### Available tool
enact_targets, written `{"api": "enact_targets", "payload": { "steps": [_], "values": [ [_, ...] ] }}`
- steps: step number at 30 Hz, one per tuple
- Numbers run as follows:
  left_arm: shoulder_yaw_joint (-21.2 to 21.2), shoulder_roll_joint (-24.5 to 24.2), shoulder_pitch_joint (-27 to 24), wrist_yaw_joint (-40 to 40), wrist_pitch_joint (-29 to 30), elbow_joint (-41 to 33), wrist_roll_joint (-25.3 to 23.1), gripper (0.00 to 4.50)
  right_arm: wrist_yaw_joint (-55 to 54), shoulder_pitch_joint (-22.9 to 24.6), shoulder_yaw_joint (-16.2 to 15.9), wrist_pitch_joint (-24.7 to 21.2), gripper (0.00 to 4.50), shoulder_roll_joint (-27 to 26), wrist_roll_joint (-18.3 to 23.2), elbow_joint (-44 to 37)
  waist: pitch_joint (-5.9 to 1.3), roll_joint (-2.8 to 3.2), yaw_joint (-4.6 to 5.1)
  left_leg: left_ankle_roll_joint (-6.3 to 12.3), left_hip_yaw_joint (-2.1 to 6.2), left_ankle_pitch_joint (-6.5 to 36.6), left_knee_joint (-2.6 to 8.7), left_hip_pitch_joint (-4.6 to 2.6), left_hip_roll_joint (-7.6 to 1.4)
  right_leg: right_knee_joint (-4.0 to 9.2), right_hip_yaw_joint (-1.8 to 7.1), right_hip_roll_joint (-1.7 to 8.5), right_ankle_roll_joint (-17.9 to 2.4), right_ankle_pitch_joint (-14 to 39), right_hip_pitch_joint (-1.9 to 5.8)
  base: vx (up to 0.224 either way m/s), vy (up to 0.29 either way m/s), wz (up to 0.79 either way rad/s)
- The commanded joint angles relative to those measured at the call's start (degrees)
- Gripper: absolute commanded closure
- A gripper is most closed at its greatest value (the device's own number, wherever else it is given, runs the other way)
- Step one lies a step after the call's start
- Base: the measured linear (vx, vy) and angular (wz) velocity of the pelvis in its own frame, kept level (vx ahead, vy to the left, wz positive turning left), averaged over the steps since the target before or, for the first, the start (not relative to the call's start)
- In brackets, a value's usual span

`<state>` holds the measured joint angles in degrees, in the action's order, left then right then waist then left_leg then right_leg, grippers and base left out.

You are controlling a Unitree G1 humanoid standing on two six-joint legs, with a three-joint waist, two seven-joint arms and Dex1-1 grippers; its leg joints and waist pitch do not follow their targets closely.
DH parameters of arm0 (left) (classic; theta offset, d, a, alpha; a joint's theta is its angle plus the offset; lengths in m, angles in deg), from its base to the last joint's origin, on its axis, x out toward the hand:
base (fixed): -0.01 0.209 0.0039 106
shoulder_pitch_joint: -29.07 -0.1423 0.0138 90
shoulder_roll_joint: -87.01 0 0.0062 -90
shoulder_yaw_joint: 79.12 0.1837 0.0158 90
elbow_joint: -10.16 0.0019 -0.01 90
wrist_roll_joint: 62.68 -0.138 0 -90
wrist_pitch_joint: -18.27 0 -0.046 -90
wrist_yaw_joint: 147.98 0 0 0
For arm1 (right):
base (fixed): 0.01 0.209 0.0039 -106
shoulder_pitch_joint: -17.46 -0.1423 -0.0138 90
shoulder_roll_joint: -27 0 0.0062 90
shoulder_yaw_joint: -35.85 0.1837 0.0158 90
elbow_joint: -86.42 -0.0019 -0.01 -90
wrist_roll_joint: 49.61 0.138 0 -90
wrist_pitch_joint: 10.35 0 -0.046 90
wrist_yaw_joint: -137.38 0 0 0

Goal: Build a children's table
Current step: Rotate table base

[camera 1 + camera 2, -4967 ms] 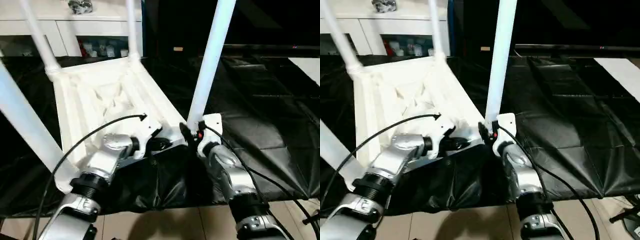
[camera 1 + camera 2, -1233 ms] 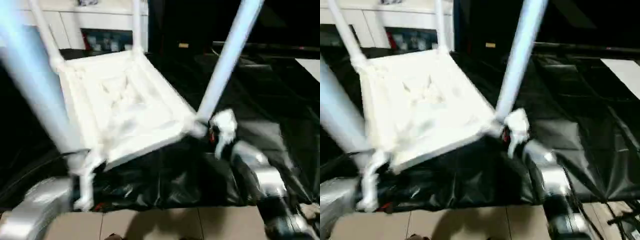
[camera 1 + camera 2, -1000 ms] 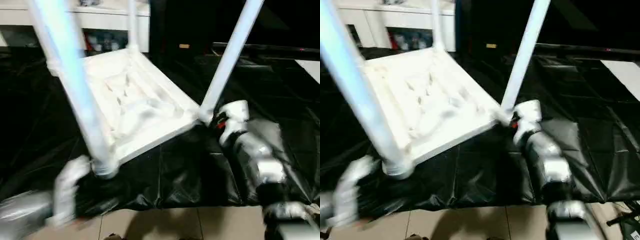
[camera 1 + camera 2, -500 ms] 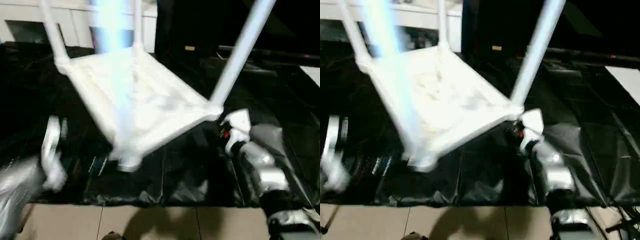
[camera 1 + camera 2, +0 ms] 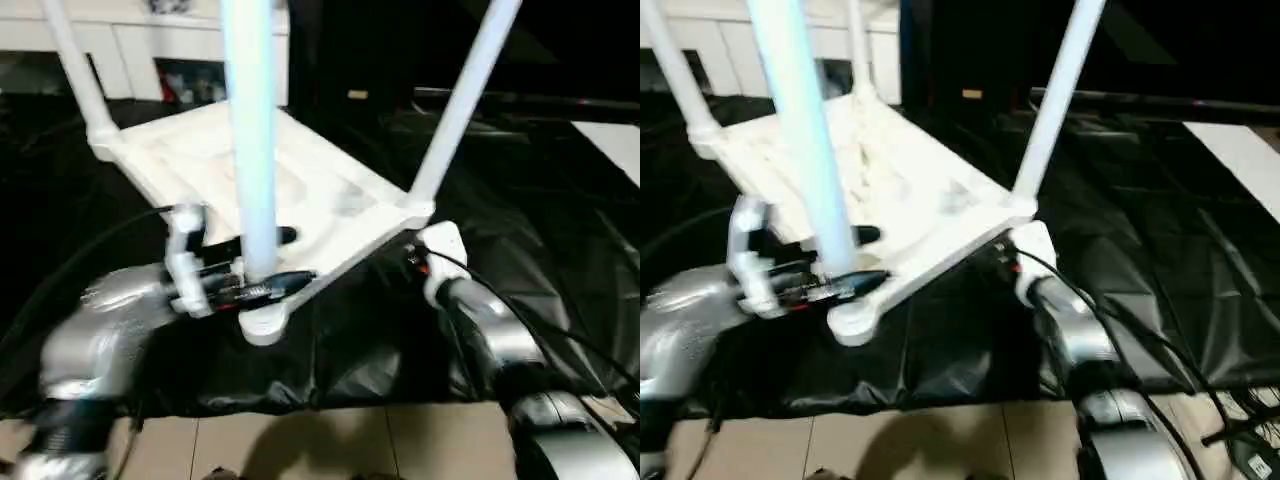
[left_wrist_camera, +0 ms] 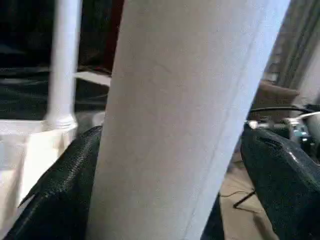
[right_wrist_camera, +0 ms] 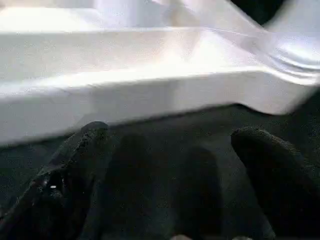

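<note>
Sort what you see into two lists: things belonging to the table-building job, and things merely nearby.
Job:
- upside-down white plastic children's table
- nearest white tubular leg, between left gripper fingers
- right gripper

Nearby:
- black-sheeted work table
- white cabinet
- tiled floor

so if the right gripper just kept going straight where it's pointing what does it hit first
Most likely the white edge of the children's table. In the right wrist view, the right gripper has open fingers aimed at that rim across a strip of black sheet; how far off it is is unclear.
</note>
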<state>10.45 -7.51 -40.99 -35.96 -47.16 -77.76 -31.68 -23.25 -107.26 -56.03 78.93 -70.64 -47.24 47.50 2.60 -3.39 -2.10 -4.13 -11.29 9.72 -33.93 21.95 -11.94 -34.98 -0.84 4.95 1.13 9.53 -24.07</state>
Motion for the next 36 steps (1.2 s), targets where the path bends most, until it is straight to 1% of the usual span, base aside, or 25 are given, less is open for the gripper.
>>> {"api": "enact_targets", "payload": {
  "steps": [1, 2, 3, 4, 5, 7, 8, 10, 13, 14, 15, 16, 18, 19, 21, 22, 23, 25, 26, 28, 29, 31, 33, 34, 36],
  "values": [
    [3.18, 1.16, 1.27, -1.34, -0.14, -0.80, -0.42, 0.08, 0.44, -1.32, 0.03, 0.89, 0.00, -0.55, -0.03, 1.88, -3.82, 1.32, -0.14, -1.37, 0.11, 13.96, 3.97, -1.36, -0.46, 3.07, 0.82, 1.15, -12.41, 6.99, 2.33, 0.000, 0.000, 0.00],
    [5.17, 2.70, 1.95, -1.54, 0.54, -1.30, -0.07, 0.08, 0.93, -2.61, -0.63, 1.41, 0.00, -1.51, -0.48, 3.89, -3.88, 1.37, -0.05, -1.33, 0.20, 12.99, 3.99, -1.20, -0.51, 2.80, 0.76, 1.17, -12.83, 5.13, 2.71, 0.000, 0.000, 0.00],
    [6.17, 3.40, 2.23, -1.49, 0.80, -1.59, 0.11, 0.08, 0.99, -3.24, -1.04, 1.51, 0.00, -1.94, -0.79, 5.06, -3.91, 1.22, 0.02, -1.18, 0.11, 12.57, 3.90, -1.10, -0.39, 2.68, 0.71, 1.08, -13.04, 4.16, 2.81, 0.000, 0.000, 0.00],
    [6.49, 3.64, 2.31, -1.43, 0.87, -1.69, 0.15, 0.08, 1.00, -3.43, -1.17, 1.51, 0.00, -2.08, -0.90, 5.43, -3.88, 1.23, 0.03, -1.11, 0.16, 12.69, 3.96, -1.07, -0.43, 2.69, 0.70, 1.13, -13.16, 4.23, 2.86, 0.000, 0.000, 0.00],
    [8.53, 5.28, 2.80, -0.96, 1.38, -2.32, 0.14, 0.08, 0.80, -4.31, -1.70, 2.04, 0.00, -2.69, -1.58, 7.05, -3.90, 1.19, 0.01, -0.95, 0.08, 12.70, 3.85, -1.13, -0.44, 2.75, 0.74, 1.18, -13.26, 4.22, 2.88, 0.000, 0.000, 0.00],
    [8.83, 5.52, 2.86, -0.89, 1.47, -2.43, 0.11, 0.08, 0.77, -4.40, -1.71, 2.11, 0.00, -2.78, -1.63, 7.20, -3.90, 1.13, 0.04, -0.78, 0.04, 12.81, 3.83, -1.15, -0.43, 2.81, 0.76, 1.21, -13.46, 4.50, 2.95, 0.000, 0.000, 0.00],
    [10.68, 7.40, 3.44, -0.29, 1.27, -2.35, -0.50, 0.08, 0.62, -5.10, -1.52, 2.80, 0.00, -3.31, -1.78, 8.52, -3.84, 1.14, 0.13, -0.61, 0.06, 13.43, 3.87, -1.14, -0.52, 2.93, 0.79, 1.31, -13.36, 5.44, 2.93, 0.000, 0.000, 0.00],
    [11.54, 8.56, 3.81, 0.27, 0.58, -1.73, -1.41, 0.08, 0.66, -5.44, -1.16, 3.31, 0.00, -3.53, -1.74, 9.24, -3.76, 1.24, 0.21, -0.72, 0.06, 14.73, 3.87, -1.25, -0.57, 3.20, 0.81, 1.29, -13.18, 7.06, 2.84, 0.000, 0.000, 0.00],
    [13.69, 11.94, 5.02, 3.66, -3.26, 1.66, -5.71, 0.08, -0.03, -5.98, -0.51, 4.72, 0.00, -3.58, -2.01, 11.11, -3.65, 1.57, 0.15, -0.66, 0.13, 15.86, 3.91, -1.26, -0.64, 3.55, 0.83, 1.34, -13.05, 8.50, 2.78, 0.000, 0.000, 0.00],
    [13.93, 12.39, 5.22, 4.12, -4.04, 2.35, -6.33, 0.08, 0.09, -5.99, -0.39, 4.98, 0.00, -3.50, -1.97, 11.40, -3.68, 1.32, 0.17, -0.56, 0.10, 16.04, 3.83, -1.20, -0.59, 3.56, 0.83, 1.31, -13.00, 8.68, 2.83, 0.000, 0.000, 0.00],
    [14.13, 12.93, 5.59, 5.12, -4.67, 3.40, -7.24, 0.08, 0.31, -5.85, -0.30, 5.19, 0.00, -3.37, -1.90, 11.50, -3.68, 1.29, 0.15, -0.51, 0.16, 15.84, 3.87, -1.09, -0.55, 3.49, 0.82, 1.33, -12.94, 8.78, 2.97, 0.000, 0.000, 0.00],
    [14.39, 14.02, 6.09, 6.33, -5.99, 4.92, -8.25, 0.08, 2.34, -5.37, 0.02, 5.68, 0.00, -3.34, -1.10, 11.19, -3.72, 1.51, 0.19, -0.41, 0.19, 15.57, 3.84, -1.09, -0.56, 3.48, 0.81, 1.33, -12.87, 8.57, 2.94, 0.000, 0.000, 0.00],
    [15.03, 15.13, 6.88, 8.46, -7.37, 6.88, -10.17, 0.08, 4.43, -4.75, 0.08, 6.30, 0.00, -3.28, -0.51, 10.73, -3.68, 1.29, 0.18, 0.37, 0.18, 15.79, 3.80, -0.96, -0.59, 3.64, 0.79, 1.35, -13.04, 8.94, 3.03, 0.000, 0.000, 0.00],
    [15.63, 16.05, 7.75, 10.26, -10.27, 9.12, -12.58, 0.08, 3.04, -4.54, -0.62, 6.50, 0.00, -2.96, -1.60, 10.95, -3.75, 1.78, 0.04, 0.37, 0.25, 15.52, 3.75, -1.04, -0.57, 3.54, 0.79, 1.44, -13.19, 8.64, 3.04, 0.000, 0.000, 0.00],
    [15.71, 16.61, 8.59, 11.57, -11.07, 11.06, -13.81, 0.08, 1.12, -4.58, -0.88, 6.45, 0.00, -2.64, -2.46, 11.51, -3.74, 1.52, 0.04, 0.71, 0.20, 15.12, 3.71, -1.19, -0.59, 3.71, 0.75, 1.37, -13.27, 8.54, 2.90, 0.000, 0.000, 0.00],
    [15.68, 16.60, 9.51, 14.13, -13.97, 13.47, -16.41, 0.08, -0.81, -4.72, -0.46, 6.47, 0.00, -2.20, -2.66, 12.05, -3.81, 1.46, -0.04, 0.85, 0.21, 14.10, 3.63, -1.00, -0.53, 3.49, 0.75, 1.44, -13.59, 7.71, 3.13, 0.000, 0.000, 0.00],
    [15.03, 15.89, 10.65, 15.37, -15.64, 16.49, -18.02, 0.08, -2.47, -4.89, 0.69, 6.80, 0.00, -1.49, -2.31, 12.56, -3.79, 2.36, -0.16, 0.79, 0.31, 14.11, 3.66, -1.13, -0.49, 3.61, 0.73, 1.41, -13.45, 7.85, 2.98, 0.000, 0.000, 0.00],
    [14.24, 14.44, 11.35, 16.23, -17.29, 18.48, -19.37, 0.08, -2.97, -4.81, 1.66, 6.96, 0.00, -0.71, -1.76, 12.39, -3.88, 2.09, -0.08, 0.84, 0.25, 14.72, 3.60, -1.27, -0.43, 3.62, 0.64, 1.25, -13.55, 7.43, 3.00, 0.000, 0.000, 0.00],
    [13.53, 11.79, 11.16, 13.78, -17.05, 18.71, -18.66, 0.08, -2.59, -4.18, 2.30, 7.02, 0.00, 0.57, -1.52, 11.41, -3.87, 1.71, -0.19, 1.14, 0.26, 14.20, 3.58, -0.98, -0.28, 3.49, 0.62, 1.36, -13.54, 7.67, 3.28, 0.000, 0.000, 0.00],
    [13.37, 10.85, 10.84, 12.51, -16.72, 18.31, -18.20, 0.08, -2.15, -3.81, 2.42, 7.00, 0.00, 1.06, -1.46, 10.91, -3.89, 2.11, -0.34, 1.35, 0.15, 13.37, 3.48, -1.21, -0.45, 3.41, 0.68, 1.41, -14.00, 7.24, 3.02, 0.000, 0.000, 0.00],
    [12.84, 8.09, 9.29, 7.82, -14.16, 15.71, -15.89, 0.08, 0.59, -2.24, 2.50, 6.85, 0.00, 2.58, -1.03, 8.79, -3.78, 2.11, -0.48, 1.36, 0.10, 13.33, 3.51, -1.12, -0.44, 3.31, 0.63, 1.33, -14.41, 6.91, 3.06, 0.000, 0.000, 0.00],
    [13.42, 4.47, 7.83, 2.34, -12.97, 14.12, -14.81, 0.08, 4.86, 0.02, 2.01, 7.06, 0.00, 4.63, -0.87, 5.50, -3.79, 1.91, -0.53, 1.57, 0.13, 13.91, 3.58, -1.07, -0.42, 3.35, 0.60, 1.33, -14.26, 8.02, 3.13, 0.000, 0.000, 0.00],
    [14.22, 2.17, 7.27, -0.88, -13.69, 14.48, -15.25, 0.08, 7.98, 1.69, 1.32, 7.12, 0.00, 6.14, -0.94, 2.94, -3.68, 2.22, -0.57, 1.60, 0.12, 14.55, 3.67, -1.26, -0.50, 3.56, 0.66, 1.23, -14.02, 8.89, 2.84, 0.000, 0.000, 0.00],
    [14.88, 0.47, 7.22, -3.07, -13.69, 15.33, -15.72, 0.08, 11.87, 3.48, 0.53, 6.64, 0.00, 7.56, -0.51, -0.71, -3.70, 2.20, -0.44, 1.60, 0.10, 14.79, 3.69, -1.25, -0.53, 3.51, 0.66, 1.19, -14.14, 8.92, 2.85, 0.000, 0.000, 0.00],
    [16.08, -1.62, 7.64, -5.65, -15.36, 17.89, -17.11, 0.08, 17.83, 6.31, -0.65, 5.32, 0.00, 9.65, 0.78, -7.12, -3.37, 2.18, -0.88, 1.79, 0.11, 16.67, 3.95, -1.40, -0.61, 3.96, 0.64, 1.02, -13.15, 11.27, 2.80, 0.000, 0.000, 0.00]
  ]
}}
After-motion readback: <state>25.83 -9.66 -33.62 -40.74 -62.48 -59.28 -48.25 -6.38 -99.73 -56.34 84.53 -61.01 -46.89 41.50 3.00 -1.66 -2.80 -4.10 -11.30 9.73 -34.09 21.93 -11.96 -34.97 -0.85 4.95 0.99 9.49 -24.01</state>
